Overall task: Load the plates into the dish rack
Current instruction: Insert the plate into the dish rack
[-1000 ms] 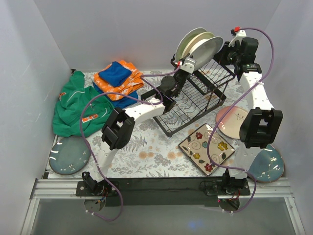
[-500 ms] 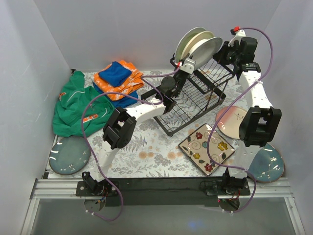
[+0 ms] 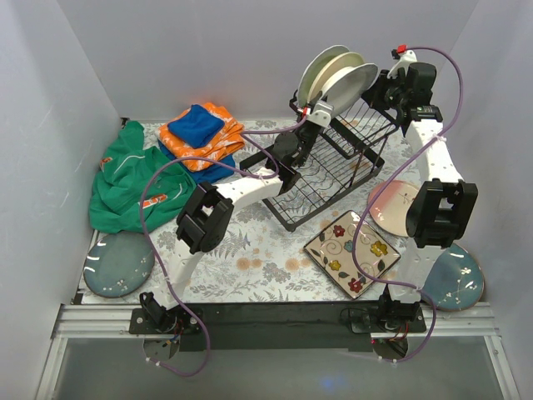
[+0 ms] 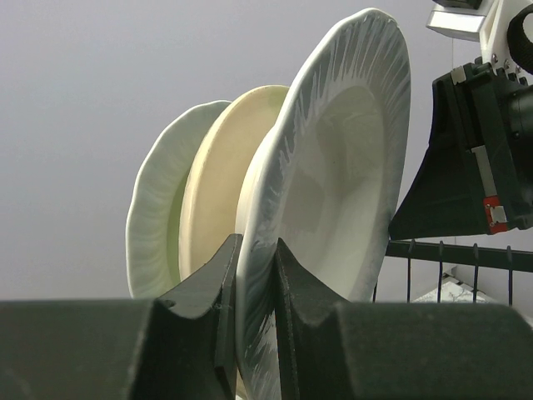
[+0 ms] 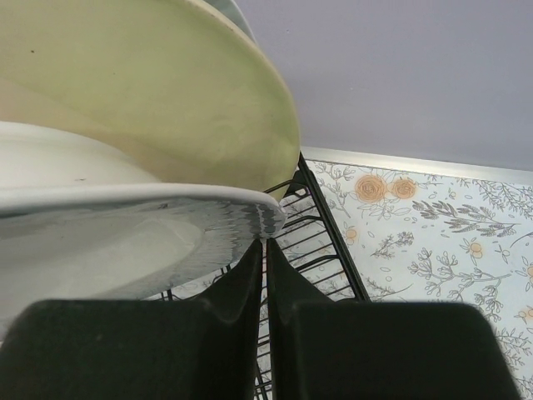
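White plate [image 4: 333, 208] near unreadable red label [image 4: 493, 215]

Floral table [image 3: 250, 258]: rack [image 3: 329, 179], 4 plates [image 3: 117, 265], cloths [image 3: 200, 133]

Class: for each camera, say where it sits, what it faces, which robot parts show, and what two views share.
Top external: above and behind, looking down on the dish rack; both arms show.
Left wrist: on the left hand, facing the plates; its fingers show.
Right wrist: on the right hand, facing the plates edge-on; its fingers show.
Shared: both wrists see the white plate.
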`<state>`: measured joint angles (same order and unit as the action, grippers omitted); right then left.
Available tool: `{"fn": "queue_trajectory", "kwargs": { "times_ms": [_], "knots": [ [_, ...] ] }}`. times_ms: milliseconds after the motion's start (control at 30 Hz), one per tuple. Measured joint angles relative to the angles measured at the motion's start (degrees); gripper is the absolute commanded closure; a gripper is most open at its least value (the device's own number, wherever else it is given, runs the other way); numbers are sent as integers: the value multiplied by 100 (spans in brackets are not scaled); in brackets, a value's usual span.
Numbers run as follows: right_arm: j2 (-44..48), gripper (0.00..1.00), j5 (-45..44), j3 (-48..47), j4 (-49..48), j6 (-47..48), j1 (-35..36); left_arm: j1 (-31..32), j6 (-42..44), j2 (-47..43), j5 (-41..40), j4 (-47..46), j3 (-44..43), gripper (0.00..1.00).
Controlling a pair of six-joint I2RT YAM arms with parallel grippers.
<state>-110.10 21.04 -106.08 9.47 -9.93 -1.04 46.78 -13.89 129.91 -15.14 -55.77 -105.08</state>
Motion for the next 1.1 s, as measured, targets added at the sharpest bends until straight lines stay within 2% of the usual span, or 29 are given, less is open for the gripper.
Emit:
{"fn": "queue_trajectory", "kwargs": {
  "times_ms": [1100],
  "knots": [
    [0, 92, 39, -4, -96, -173, 107, 57, 433, 297, 122, -72, -492, 100]
  ]
}}
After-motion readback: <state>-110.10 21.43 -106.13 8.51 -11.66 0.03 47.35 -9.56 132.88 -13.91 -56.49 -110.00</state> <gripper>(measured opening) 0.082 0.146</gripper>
